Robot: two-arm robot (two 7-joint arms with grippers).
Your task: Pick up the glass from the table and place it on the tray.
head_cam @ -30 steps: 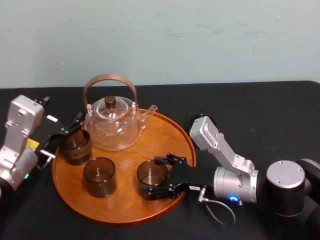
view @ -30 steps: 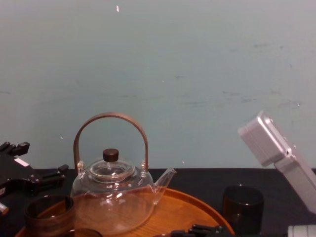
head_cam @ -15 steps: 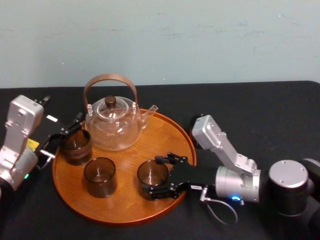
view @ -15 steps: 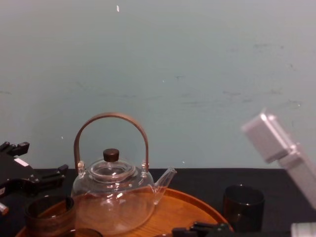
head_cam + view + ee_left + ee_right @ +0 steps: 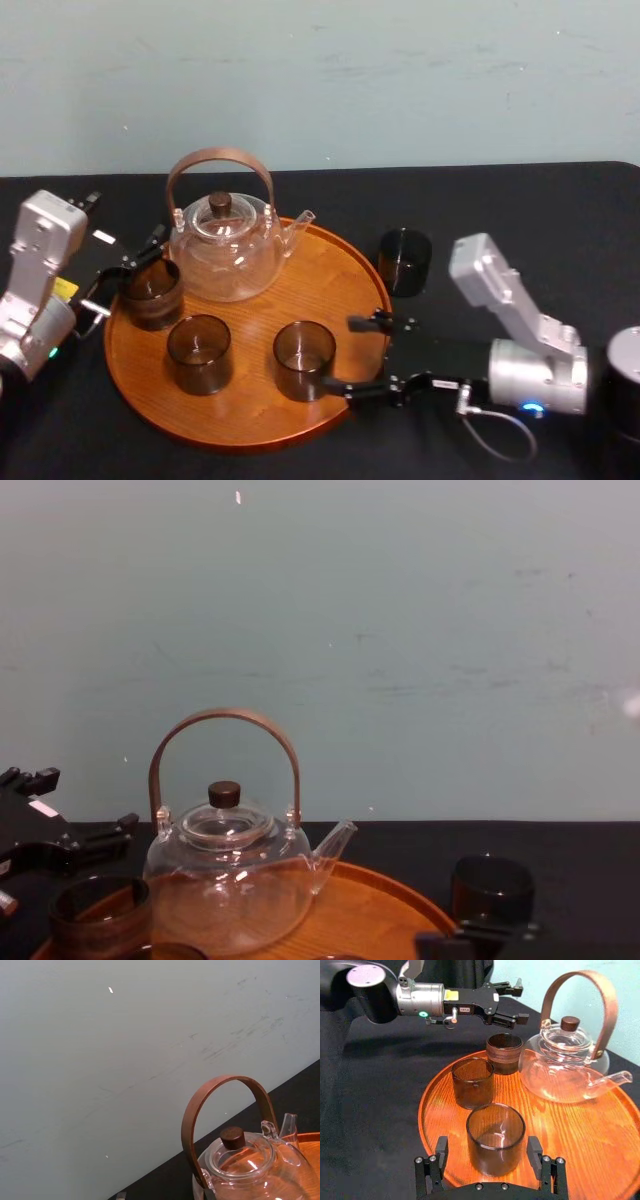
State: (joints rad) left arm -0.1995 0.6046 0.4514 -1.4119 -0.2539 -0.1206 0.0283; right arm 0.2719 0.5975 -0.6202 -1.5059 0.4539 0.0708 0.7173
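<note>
The round wooden tray (image 5: pixel 335 275) holds a glass teapot (image 5: pixel 225 248) and three brown glasses. The nearest-right glass (image 5: pixel 304 358) stands free on the tray just ahead of my right gripper (image 5: pixel 352 356), which is open; in the right wrist view the open fingers flank that glass (image 5: pixel 495 1135) without touching it. A darker glass (image 5: pixel 405 261) stands on the black table right of the tray, also in the chest view (image 5: pixel 490 888). My left gripper (image 5: pixel 125 272) is open at the tray's left edge beside the far-left glass (image 5: pixel 152 293).
A middle glass (image 5: pixel 198 352) stands at the tray's front left. The teapot's tall brown handle (image 5: pixel 225 725) rises at the tray's back. The pale wall (image 5: pixel 320 80) lies behind the black table (image 5: pixel 520 210), which has free room at the right.
My right arm has drawn back to the right, its open fingers sliding away from the glass left on the tray. This uncovers the dark glass on the table. The left arm has not moved.
</note>
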